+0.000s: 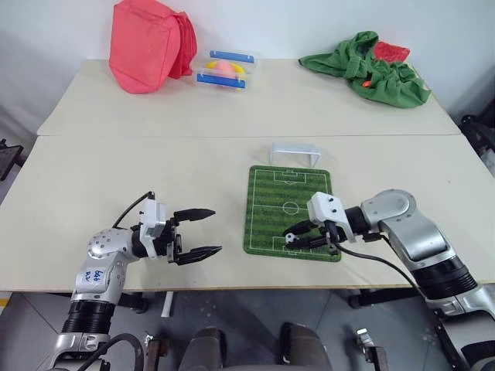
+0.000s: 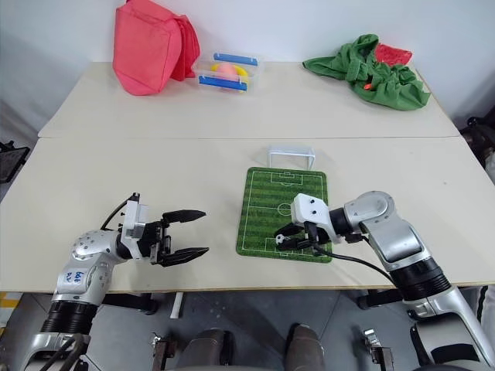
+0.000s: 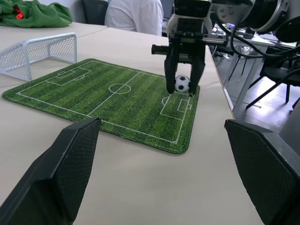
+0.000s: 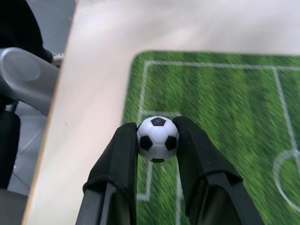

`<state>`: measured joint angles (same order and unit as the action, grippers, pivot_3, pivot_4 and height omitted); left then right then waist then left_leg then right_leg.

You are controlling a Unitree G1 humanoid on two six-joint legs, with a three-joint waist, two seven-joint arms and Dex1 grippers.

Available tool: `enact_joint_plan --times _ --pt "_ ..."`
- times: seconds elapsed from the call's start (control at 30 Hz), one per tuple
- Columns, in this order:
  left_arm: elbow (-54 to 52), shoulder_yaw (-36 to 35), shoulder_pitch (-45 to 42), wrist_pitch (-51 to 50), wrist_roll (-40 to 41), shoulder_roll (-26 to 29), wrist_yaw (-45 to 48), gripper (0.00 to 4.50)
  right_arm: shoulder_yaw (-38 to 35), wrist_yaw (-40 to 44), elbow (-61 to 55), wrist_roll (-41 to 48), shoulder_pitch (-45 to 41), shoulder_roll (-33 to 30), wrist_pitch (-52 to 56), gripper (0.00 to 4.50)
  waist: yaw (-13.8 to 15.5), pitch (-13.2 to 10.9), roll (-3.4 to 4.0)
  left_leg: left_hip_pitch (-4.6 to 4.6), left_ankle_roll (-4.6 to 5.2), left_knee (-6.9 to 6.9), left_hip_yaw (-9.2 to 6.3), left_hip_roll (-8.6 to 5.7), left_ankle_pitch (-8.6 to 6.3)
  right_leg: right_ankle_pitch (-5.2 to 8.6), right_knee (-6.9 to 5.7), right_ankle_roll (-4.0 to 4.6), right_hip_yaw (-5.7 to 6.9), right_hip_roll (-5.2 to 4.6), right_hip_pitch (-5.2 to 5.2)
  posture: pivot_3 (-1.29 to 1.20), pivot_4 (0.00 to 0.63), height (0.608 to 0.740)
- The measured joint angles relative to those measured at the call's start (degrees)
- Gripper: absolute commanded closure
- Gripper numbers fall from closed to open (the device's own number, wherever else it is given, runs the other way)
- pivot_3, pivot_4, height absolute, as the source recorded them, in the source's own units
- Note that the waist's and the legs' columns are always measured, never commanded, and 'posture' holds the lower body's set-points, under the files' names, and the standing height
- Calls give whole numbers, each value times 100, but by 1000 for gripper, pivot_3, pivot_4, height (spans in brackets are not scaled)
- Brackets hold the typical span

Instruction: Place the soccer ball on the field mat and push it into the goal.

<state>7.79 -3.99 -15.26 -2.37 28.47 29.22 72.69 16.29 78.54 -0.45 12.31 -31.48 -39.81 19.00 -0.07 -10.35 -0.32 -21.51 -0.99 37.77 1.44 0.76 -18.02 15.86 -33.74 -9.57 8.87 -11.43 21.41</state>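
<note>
The soccer ball (image 4: 158,139), tiny and white with black patches, is pinched between the two black fingers of my right gripper (image 1: 298,234). That gripper points down and to the left over the near end of the field mat (image 1: 286,201), at the penalty box closest to me. I cannot tell whether the ball touches the mat. The goal (image 1: 295,152), a low white frame, stands on the table just past the mat's far edge. Left of the mat my left gripper (image 1: 216,230) hovers open and empty over bare table, pointing toward the mat.
At the back of the table are a red bag (image 1: 147,42), a clear box with blue bars (image 1: 227,69) holding a pink-and-yellow ball, and a crumpled green cloth (image 1: 367,66). The mat's near edge lies close to the table's front edge. A person in a white shirt (image 3: 133,14) sits beyond the table.
</note>
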Motion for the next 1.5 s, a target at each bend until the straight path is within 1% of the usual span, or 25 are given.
enact_joint_plan --times 0.27,0.97,1.03,1.07,1.2,1.5 --pt "0 -1 7 0 0 0 -4 0 126 -112 164 -75 37 176 -12 3663 -2 0 0 0 0 0 0 0 0 0 -1 0 0 0 1 0 150 740" --pt "-1 -1 16 0 1 1 -4 0 114 -160 649 -80 36 218 -230 3663 -1 0 0 0 0 0 0 0 0 0 0 0 0 0 1 0 150 740" --pt "-1 -1 16 0 1 1 -4 0 114 -160 655 -79 36 218 -255 2951 -2 0 0 0 0 0 0 0 0 0 -1 0 0 0 1 0 150 740" --pt "-1 -1 16 0 1 1 -4 0 114 -159 655 -78 37 218 -264 2769 -2 0 0 0 1 0 0 0 0 0 0 0 0 0 1 0 150 740" --pt "-1 -1 16 0 1 1 -4 0 114 -153 655 -14 48 218 -272 1471 -4 0 0 0 1 0 0 0 0 0 -1 0 0 0 1 0 150 740" --pt "-1 -1 16 0 1 0 -4 0 97 -178 624 -2 48 209 -254 1471 -3 0 0 0 1 0 0 0 0 0 -1 0 0 0 1 0 150 740"
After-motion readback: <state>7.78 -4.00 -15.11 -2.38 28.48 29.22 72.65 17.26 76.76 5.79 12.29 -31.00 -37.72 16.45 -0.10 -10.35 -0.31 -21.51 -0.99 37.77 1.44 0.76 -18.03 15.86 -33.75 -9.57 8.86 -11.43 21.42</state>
